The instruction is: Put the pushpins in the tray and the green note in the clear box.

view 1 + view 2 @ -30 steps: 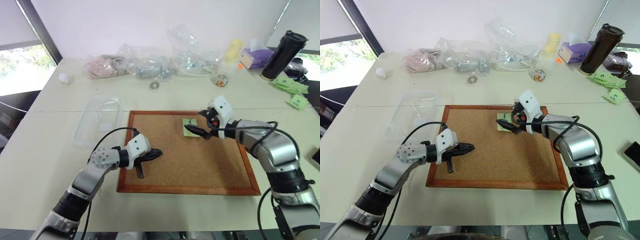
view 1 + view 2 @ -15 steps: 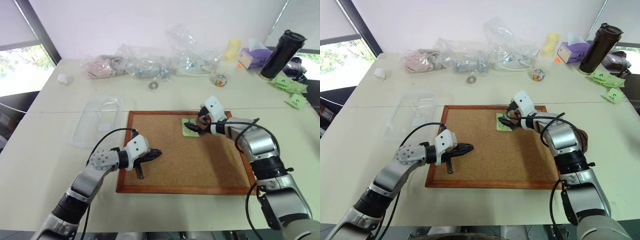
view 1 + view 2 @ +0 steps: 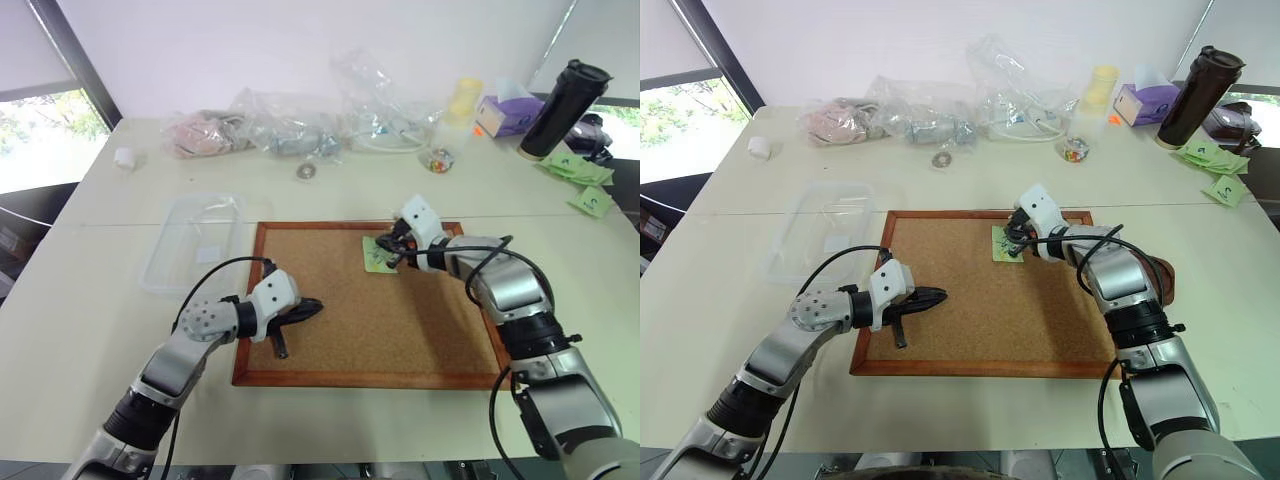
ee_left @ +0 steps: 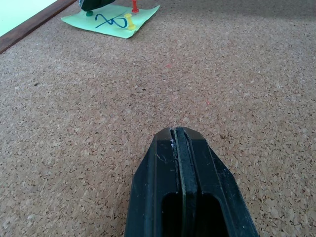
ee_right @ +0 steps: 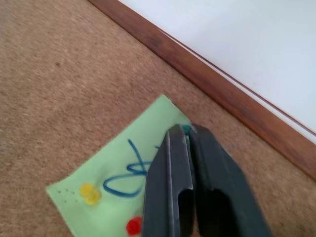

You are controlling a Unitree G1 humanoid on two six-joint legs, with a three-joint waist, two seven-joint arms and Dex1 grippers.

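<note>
Green note (image 5: 118, 187): pinned flat near the far right corner of the cork board (image 3: 340, 300), blue scrawl across it.
Pushpins: a yellow pushpin (image 5: 89, 193) and a red pushpin (image 5: 134, 226) stand in the note; a green pushpin (image 5: 186, 130) sits at the tip of the right gripper.
Right gripper (image 5: 185, 133): down on the note's far edge, jaws pressed together around the green pushpin's head.
Left gripper (image 4: 177, 136): low over the bare cork at the board's near left, well apart from the note, jaws pressed together on nothing.
Clear box (image 3: 195, 240): on the worktop (image 3: 80, 300) just beside the board's left frame.
Tray (image 3: 1162, 283): dark reddish-brown, on the worktop right of the board, mostly hidden behind the right forearm.
Clutter at the far edge: wrinkled plastic bags (image 3: 290, 125), a small jar of mixed pins (image 3: 438, 160), a purple tissue box (image 3: 510, 112), a dark tumbler (image 3: 562, 105).
Far right: a bunch of loose green notes (image 3: 580, 175) beside the tumbler.
In the way: the right arm crosses the board's right corner, between the note and the tray.
</note>
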